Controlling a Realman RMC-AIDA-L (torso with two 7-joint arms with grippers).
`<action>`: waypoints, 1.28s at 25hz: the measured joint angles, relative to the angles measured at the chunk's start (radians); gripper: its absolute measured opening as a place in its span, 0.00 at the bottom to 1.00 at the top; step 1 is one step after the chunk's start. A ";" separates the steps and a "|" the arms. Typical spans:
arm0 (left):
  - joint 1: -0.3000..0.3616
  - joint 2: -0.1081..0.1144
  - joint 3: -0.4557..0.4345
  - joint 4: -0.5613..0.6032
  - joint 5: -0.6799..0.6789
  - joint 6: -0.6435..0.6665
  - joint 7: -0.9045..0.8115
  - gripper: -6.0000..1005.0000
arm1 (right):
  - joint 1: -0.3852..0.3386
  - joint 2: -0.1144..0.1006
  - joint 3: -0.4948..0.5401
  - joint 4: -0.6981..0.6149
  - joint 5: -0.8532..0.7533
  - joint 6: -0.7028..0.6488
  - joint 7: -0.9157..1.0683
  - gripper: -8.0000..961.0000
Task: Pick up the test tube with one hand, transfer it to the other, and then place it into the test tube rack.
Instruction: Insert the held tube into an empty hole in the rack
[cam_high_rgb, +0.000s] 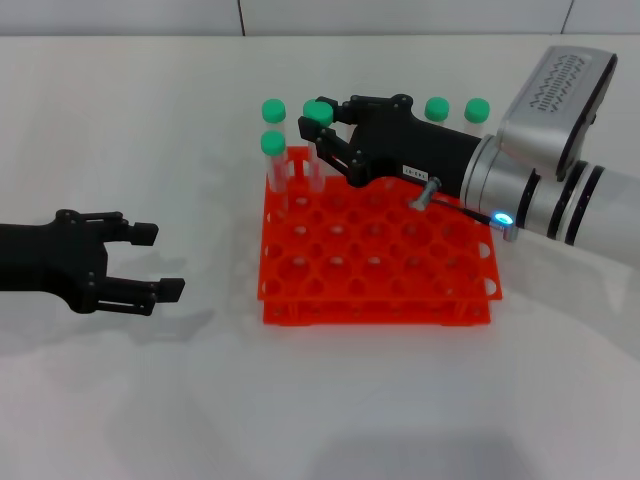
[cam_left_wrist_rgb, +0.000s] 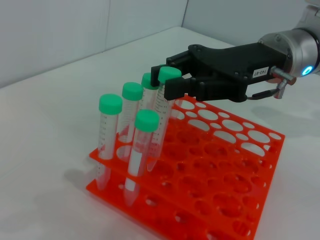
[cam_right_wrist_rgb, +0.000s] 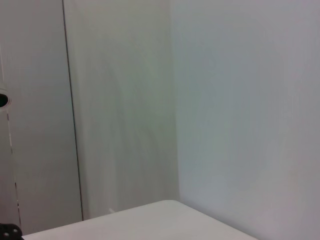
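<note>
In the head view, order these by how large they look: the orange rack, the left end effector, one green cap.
1. The test tube rack, clearly largest.
2. The left end effector, nearer the camera, so true size is unsure.
3. A green cap, smallest.

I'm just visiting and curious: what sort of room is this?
Probably a lab test bench: a plain white table, an orange tube rack with green-capped tubes, and two robot hands, the right hand holding a tube over it.
</note>
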 joint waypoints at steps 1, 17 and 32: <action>0.000 0.000 0.000 0.000 0.000 0.000 0.000 0.88 | 0.000 0.000 0.000 0.000 0.000 0.000 0.000 0.28; -0.007 0.000 0.005 0.000 0.000 -0.001 0.002 0.88 | 0.000 0.000 -0.001 0.000 0.002 0.024 0.002 0.28; -0.010 0.002 0.005 0.000 0.000 -0.001 0.002 0.88 | 0.000 0.000 -0.002 0.002 0.003 0.026 0.002 0.28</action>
